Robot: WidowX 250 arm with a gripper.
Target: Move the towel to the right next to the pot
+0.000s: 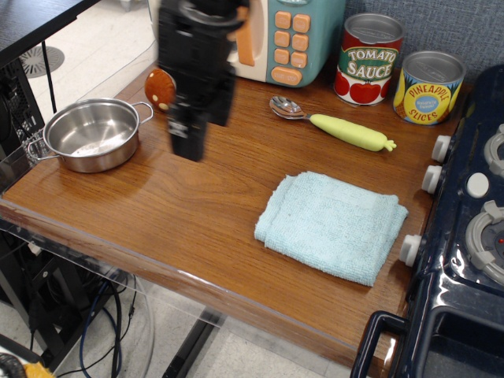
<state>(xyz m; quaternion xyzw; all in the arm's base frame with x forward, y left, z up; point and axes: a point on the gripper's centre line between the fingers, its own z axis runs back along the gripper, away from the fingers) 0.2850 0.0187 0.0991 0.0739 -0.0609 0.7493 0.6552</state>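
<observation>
A light blue towel [331,225] is seen lying folded near the desk's [189,205] front right edge, just beside the toy stove [465,236]. A steel pot [90,134] is placed at the left edge, well apart from the towel. The black claw [187,142] is held above the bare wood between them, nearer the pot; its jaws are open, though how far cannot be told. A spoon [331,124] and two cans [370,59] are set along the back edge.
</observation>
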